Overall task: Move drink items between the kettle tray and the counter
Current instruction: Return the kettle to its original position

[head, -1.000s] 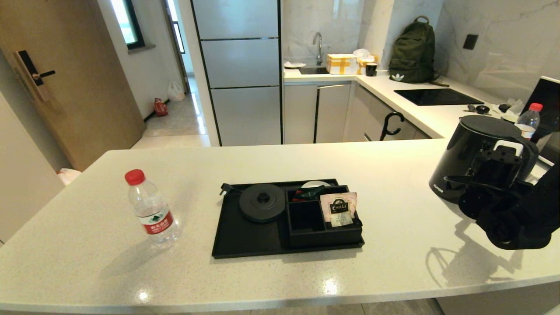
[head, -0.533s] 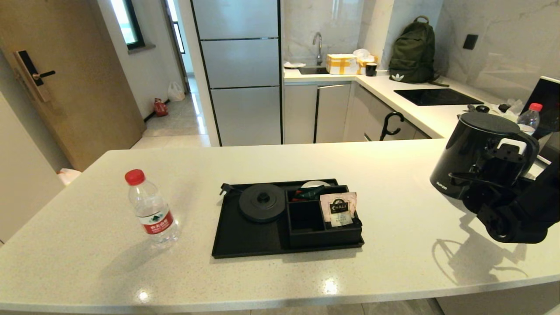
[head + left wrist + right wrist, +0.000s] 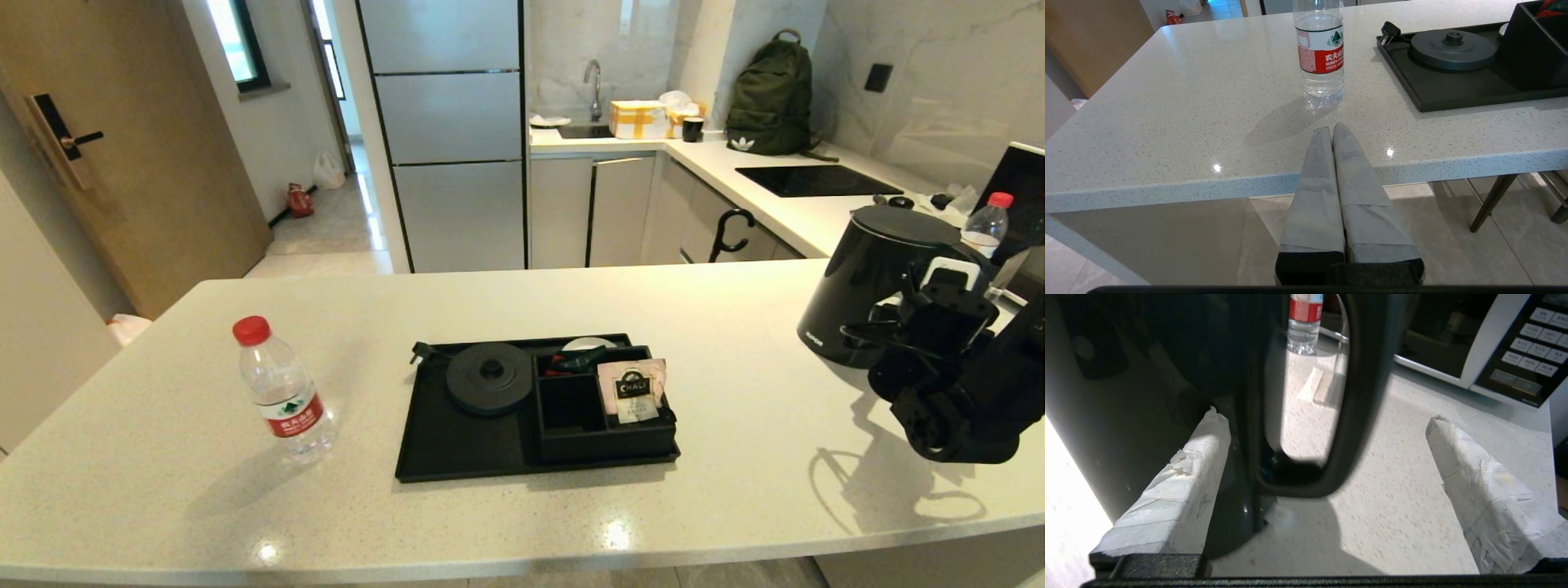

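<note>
Right claw (image 3: 1327,424) agape around kettle handle (image 3: 1359,396)

A home kitchen: a tall refrigerator (image 3: 445,131) at 12 o'clock, a sink faucet (image 3: 593,86) and induction cooktop (image 3: 816,180) toward 1 o'clock, a speckled stone tabletop (image 3: 204,506) in front.

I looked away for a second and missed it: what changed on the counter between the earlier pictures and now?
The right pincer shifted slightly at the kettle, which still stands on the counter; its fingers are spread wide around the handle, not gripping. The bottle, tray, sachet and shut left pincer stayed put.
</note>
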Robot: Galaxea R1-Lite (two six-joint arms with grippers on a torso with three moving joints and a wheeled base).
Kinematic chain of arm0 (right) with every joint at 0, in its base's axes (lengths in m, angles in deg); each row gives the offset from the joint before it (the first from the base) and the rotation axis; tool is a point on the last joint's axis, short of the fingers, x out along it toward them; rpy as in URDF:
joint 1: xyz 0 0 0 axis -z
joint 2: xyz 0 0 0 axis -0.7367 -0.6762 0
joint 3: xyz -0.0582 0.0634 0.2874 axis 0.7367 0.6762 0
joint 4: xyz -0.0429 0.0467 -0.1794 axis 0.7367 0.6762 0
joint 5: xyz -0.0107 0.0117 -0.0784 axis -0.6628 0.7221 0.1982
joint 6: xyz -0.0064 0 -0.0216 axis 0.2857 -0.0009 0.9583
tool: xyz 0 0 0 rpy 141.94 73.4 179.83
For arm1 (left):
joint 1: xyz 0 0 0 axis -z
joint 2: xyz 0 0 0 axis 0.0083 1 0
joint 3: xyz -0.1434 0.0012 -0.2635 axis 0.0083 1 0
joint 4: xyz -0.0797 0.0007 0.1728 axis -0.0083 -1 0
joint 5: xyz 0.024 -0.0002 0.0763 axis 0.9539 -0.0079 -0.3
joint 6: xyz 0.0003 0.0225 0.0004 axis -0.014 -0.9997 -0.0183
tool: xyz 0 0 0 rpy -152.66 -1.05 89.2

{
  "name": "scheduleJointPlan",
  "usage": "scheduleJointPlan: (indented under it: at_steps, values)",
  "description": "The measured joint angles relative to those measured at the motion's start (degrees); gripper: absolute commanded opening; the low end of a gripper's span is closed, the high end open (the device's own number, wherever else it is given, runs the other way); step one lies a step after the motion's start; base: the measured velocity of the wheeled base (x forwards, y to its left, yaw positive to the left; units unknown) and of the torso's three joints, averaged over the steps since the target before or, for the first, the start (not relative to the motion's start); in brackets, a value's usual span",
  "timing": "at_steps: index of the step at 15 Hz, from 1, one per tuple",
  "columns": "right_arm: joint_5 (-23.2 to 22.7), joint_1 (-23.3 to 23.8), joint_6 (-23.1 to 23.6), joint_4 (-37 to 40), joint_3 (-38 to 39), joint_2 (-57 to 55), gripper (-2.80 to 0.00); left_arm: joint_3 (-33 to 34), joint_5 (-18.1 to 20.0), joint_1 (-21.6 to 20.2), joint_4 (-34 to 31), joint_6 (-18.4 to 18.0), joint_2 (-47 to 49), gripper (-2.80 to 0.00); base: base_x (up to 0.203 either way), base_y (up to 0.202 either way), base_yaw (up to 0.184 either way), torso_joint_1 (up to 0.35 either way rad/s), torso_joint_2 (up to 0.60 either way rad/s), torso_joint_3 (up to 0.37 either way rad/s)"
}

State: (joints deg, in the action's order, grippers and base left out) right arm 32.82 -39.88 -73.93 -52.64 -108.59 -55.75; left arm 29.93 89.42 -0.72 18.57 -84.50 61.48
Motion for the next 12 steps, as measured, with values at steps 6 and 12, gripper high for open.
scheduleJointPlan:
  at_steps: [6, 12]
  values:
    - [-1.2, 1.9, 0.1, -3.1, 2.5, -1.7, 0.0, 0.0, 0.0, 0.0, 0.0, 0.0, 0.0, -2.8, 0.0, 0.0, 0.0, 0.0, 0.0, 0.0]
    - [-1.5, 3.6, 2.1, -3.1, -2.7, -4.7, 0.0, 0.0, 0.0, 0.0, 0.0, 0.0, 0.0, -2.8, 0.0, 0.0, 0.0, 0.0, 0.0, 0.0]
